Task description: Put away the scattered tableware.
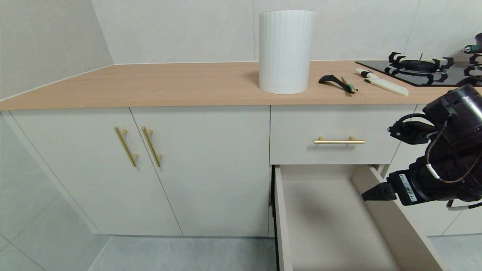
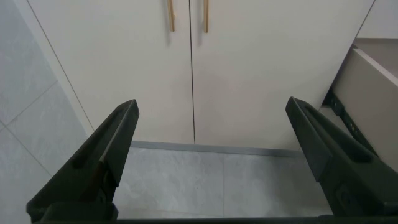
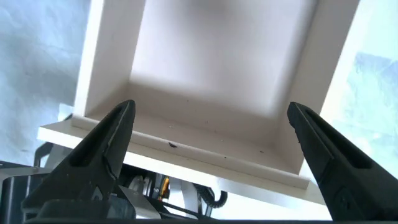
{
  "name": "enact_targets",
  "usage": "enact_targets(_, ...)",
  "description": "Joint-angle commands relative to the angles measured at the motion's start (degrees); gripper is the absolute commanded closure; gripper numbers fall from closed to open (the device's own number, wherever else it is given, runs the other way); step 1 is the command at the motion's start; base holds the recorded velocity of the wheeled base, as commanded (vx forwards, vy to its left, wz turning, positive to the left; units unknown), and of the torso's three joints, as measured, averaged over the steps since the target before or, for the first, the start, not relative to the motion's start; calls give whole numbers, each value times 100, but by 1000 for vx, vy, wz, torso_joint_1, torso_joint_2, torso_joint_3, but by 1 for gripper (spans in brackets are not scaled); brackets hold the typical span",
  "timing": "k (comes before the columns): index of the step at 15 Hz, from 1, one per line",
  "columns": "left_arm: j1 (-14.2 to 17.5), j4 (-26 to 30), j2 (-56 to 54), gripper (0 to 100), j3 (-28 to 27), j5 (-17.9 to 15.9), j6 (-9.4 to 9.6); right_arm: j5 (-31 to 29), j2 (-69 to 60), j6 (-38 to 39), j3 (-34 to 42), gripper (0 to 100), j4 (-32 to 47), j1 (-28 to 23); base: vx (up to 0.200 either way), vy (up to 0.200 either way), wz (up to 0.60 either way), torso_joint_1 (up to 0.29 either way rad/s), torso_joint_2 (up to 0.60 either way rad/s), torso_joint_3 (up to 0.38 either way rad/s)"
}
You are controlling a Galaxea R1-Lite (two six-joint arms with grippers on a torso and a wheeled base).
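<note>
The scattered tableware lies on the light wooden countertop [image 1: 169,84], to the right of a tall white ribbed cylinder [image 1: 286,52] and short of a black glass gas hob with black pan supports [image 1: 414,67]. It consists of three pieces. A black curved-handled peeler [image 1: 331,79] lies nearest the cylinder. A thin wooden stick with a green end [image 1: 348,84] lies right against the peeler; whether the two touch cannot be told. A white-bladed knife with a white and black handle [image 1: 382,83] lies slightly apart, nearer the hob. Below them is a closed pale drawer front [image 1: 335,120] with a brass bar handle [image 1: 339,141], and under that a deep pale drawer [image 1: 281,218] stands pulled out. The right gripper [image 1: 376,194] hangs over this open drawer's right wall, well below the countertop and apart from the tableware. In the right wrist view its fingers [image 3: 112,149] are spread wide with nothing between them, above the drawer's interior. The left gripper [image 2: 211,106] is low in front of the two pale cabinet doors [image 2: 249,74]. Its fingers [image 2: 112,143] are likewise spread wide and hold nothing, above grey floor tiles [image 2: 205,180]. The doors carry slim brass handles [image 1: 126,146].
</note>
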Motion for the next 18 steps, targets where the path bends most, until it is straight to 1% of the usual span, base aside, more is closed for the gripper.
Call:
enact_targets(1,0,-7,7,0,1,4,-2,-2,-146,0,-1,0,-10,-3,0,0,0,0,0,0)
enact_targets(5,0,-7,7,0,1,4,-2,-2,-111,0,8,0,-168,-3,0,0,0,23,-195,-272)
enact_targets(8,0,2,7,0,1,4,-2,-2,-84,0,8,0,-168,-3,0,0,0,74,-526,-344)
enact_targets(14,0,-7,7,0,1,4,-2,-2,56,0,8,0,-300,-3,0,0,0,139,-478,-336)
enact_targets(18,0,2,7,0,1,4,-2,-28,179,8,8,0,-740,-20,0,0,0,167,-475,-312)
